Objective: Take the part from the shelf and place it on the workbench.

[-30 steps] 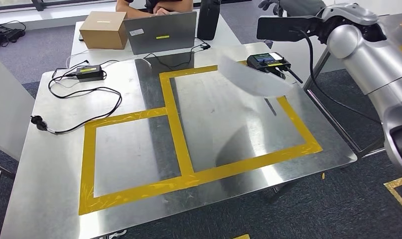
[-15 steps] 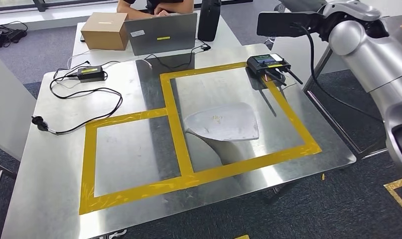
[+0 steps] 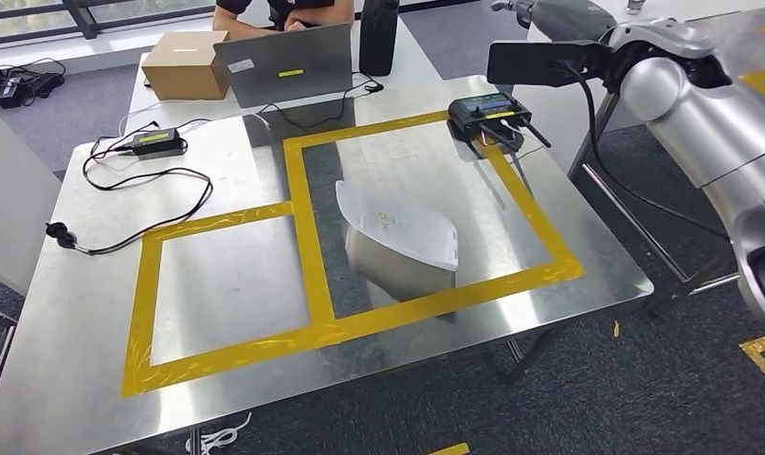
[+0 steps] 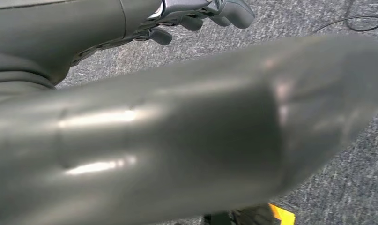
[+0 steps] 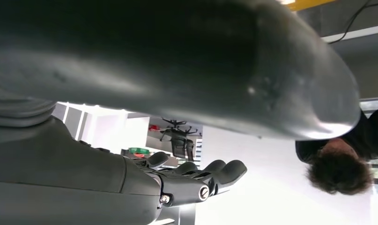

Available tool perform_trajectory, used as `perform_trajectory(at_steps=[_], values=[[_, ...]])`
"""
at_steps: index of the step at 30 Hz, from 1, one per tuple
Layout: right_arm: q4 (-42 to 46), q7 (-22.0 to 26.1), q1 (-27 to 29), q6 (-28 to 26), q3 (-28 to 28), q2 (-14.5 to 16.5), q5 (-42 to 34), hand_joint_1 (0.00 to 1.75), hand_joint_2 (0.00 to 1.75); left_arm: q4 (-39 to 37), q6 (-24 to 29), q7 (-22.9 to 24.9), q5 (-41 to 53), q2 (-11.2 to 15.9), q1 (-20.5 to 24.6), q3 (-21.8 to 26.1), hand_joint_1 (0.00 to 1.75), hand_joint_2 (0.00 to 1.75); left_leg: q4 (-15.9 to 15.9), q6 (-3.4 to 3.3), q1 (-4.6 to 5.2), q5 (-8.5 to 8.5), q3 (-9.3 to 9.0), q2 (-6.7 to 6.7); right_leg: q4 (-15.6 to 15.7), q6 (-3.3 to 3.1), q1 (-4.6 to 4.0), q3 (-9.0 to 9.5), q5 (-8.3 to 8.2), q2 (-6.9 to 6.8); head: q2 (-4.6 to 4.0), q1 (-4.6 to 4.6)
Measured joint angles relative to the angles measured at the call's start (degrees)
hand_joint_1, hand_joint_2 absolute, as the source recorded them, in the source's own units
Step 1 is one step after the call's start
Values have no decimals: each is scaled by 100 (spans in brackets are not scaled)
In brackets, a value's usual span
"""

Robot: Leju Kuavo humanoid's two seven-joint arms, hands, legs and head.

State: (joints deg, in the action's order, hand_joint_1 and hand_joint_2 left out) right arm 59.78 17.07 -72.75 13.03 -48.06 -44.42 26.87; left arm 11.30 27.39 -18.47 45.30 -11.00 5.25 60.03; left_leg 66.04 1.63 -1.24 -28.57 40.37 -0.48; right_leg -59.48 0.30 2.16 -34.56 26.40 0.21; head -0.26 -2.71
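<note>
The part (image 3: 398,229), a pale curved metal sheet, lies on the steel workbench (image 3: 84,313) inside the larger yellow-taped rectangle (image 3: 302,218), one edge raised, nothing touching it. My right arm (image 3: 701,104) is lifted at the bench's far right corner, well apart from the part. Its hand (image 3: 522,8) shows at the picture's upper edge; in the right wrist view the right hand (image 5: 196,180) has its fingers stretched out and holds nothing. My left hand (image 4: 201,14) hangs over grey carpet with nothing in it, its fingers loosely bent.
A black device with antennas (image 3: 486,116) sits at the rectangle's far right corner. A power adapter (image 3: 153,142) and its cable (image 3: 141,213) lie at the far left. Behind the bench are a laptop (image 3: 283,63), a cardboard box (image 3: 184,64) and a seated person (image 3: 283,9).
The part has dropped from the air near my right arm onto the bench and turned within the taped rectangle. The whole picture has shifted a little, so the camera moved.
</note>
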Motion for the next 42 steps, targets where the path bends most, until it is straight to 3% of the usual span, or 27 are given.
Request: perform_trajectory(at_steps=[2,3,4,7,8,9,12,13,14,17,18,19,20,21,23,25,27,28,30,32,33,34,35,37,39,40,42], values=[[64,20,77,-80,-11,-79,-59,0,0,-1,17,0,2,-1,0,3,0,0,719,-10,8,-435,208,8,-3,-33,-37,-93,-70,-11,0,5],[103,29,136,-114,-13,-120,-84,0,0,-1,21,0,2,-1,-2,4,0,0,903,-25,13,-526,213,8,-4,-38,-59,-142,-107,-16,0,6],[139,32,191,-138,-13,-162,-100,0,0,-2,23,0,2,-1,-2,6,0,0,870,-51,21,-519,107,8,-6,-37,-79,-191,-146,-19,0,6],[226,33,275,-178,-14,-275,-120,0,0,0,24,-2,1,9,5,8,0,0,-157,-172,75,-258,-655,17,-6,-1,-117,-292,-250,-30,0,3],[247,34,280,-189,-14,-307,-124,0,0,2,25,-3,1,15,9,8,0,0,-431,-203,96,-202,-826,19,-3,26,-123,-301,-279,-34,0,4],[265,35,284,-198,-14,-331,-127,0,0,3,27,-4,1,20,12,8,0,0,-573,-230,121,-177,-901,19,6,62,-119,-302,-308,-38,0,7],[296,36,311,-207,-14,-380,-136,0,0,2,30,-4,1,25,11,8,0,0,-642,-323,150,-46,-862,19,64,191,-82,-300,-391,-36,0,23],[300,35,320,-207,-14,-400,-136,0,0,2,31,-4,1,27,12,9,0,0,-672,-364,142,20,-845,25,18,224,-73,-328,-318,-33,0,16],[301,34,324,-207,-14,-418,-136,0,0,3,31,-4,1,28,13,9,0,0,-700,-397,130,92,-813,32,-144,252,-68,-393,-143,-29,0,5],[302,33,362,-206,-15,-441,-136,0,0,4,32,-4,1,30,15,9,0,0,-702,-450,133,261,-622,40,-1172,312,-63,-705,596,-24,0,-16],[302,33,384,-206,-15,-442,-137,0,0,3,32,-4,1,28,13,10,0,0,-690,-454,138,309,-546,41,-1424,321,-64,-737,697,-24,0,-16],[302,33,402,-206,-16,-442,-137,0,0,1,32,-3,1,26,11,10,0,0,-675,-454,140,355,-470,42,-1494,323,-64,-678,688,-24,0,-16],[303,32,410,-207,-16,-443,-137,0,0,-1,32,-3,1,25,10,9,0,0,-659,-449,141,399,-398,41,-1350,317,-64,-512,588,-24,0,-16],[307,29,410,-211,-16,-444,-137,0,0,-2,32,-3,1,23,12,9,0,0,-638,-439,141,440,-333,39,-1011,304,-66,-239,458,-24,0,-16],[330,14,412,-237,-16,-460,-142,0,0,-2,32,-5,1,21,19,9,0,0,-608,-394,145,518,-240,26,-253,250,-92,281,357,-22,0,-15],[356,-4,429,-278,-16,-493,-150,0,0,-2,34,-3,5,18,22,9,0,0,-608,-325,144,594,-212,8,73,170,-137,460,378,-18,0,-25],[371,-11,445,-312,-16,-522,-160,0,0,-4,37,7,20,17,19,11,0,0,-632,-250,134,659,-206,-3,97,82,-145,421,292,-24,0,-36],[377,-14,450,-326,-16,-530,-166,0,0,-4,38,19,31,18,17,12,0,0,-601,-217,130,604,-172,-3,116,37,-137,388,230,-32,0,-34],[393,-21,474,-342,-14,-555,-184,0,0,-4,40,45,50,22,15,14,0,0,-269,-163,119,200,-39,0,158,-43,-104,279,87,-50,0,-26],[407,-25,540,-385,-2,-602,-210,0,0,-4,40,55,67,22,18,13,0,0,409,-119,99,-350,124,8,159,-68,-104,128,-39,-51,0,-20],[416,-25,599,-420,9,-632,-226,0,0,-4,39,56,73,23,19,13,0,0,727,-101,89,-480,160,10,157,-60,-104,48,-103,-52,0,-17],[428,-20,669,-460,20,-669,-242,0,0,-4,36,54,77,25,20,13,0,0,912,-86,80,-473,128,12,153,-47,-102,-34,-166,-54,0,-17],[447,-16,744,-500,32,-709,-257,0,0,-3,31,49,80,27,21,12,0,0,924,-77,71,-363,14,13,148,-28,-98,-116,-227,-56,0,-17],[519,-24,904,-587,86,-806,-278,0,0,-2,16,38,82,33,31,13,0,0,418,-74,52,-141,-479,15,127,29,-88,-262,-342,-67,0,-17],[624,-45,1063,-669,210,-912,-283,0,0,-2,-2,33,86,36,49,13,0,0,-321,-110,63,-219,-1012,1,97,107,-89,-353,-441,-85,0,-23],[670,-51,1127,-695,279,-954,-285,0,0,-2,-11,34,88,37,58,13,0,0,-538,-143,80,-289,-1138,-9,98,148,-88,-370,-491,-94,0,-22],[728,-52,1235,-715,385,-1013,-285,0,0,-3,-22,38,86,37,61,12,0,0,-635,-244,105,-261,-1108,-20,142,232,-70,-382,-601,-102,0,-15]])
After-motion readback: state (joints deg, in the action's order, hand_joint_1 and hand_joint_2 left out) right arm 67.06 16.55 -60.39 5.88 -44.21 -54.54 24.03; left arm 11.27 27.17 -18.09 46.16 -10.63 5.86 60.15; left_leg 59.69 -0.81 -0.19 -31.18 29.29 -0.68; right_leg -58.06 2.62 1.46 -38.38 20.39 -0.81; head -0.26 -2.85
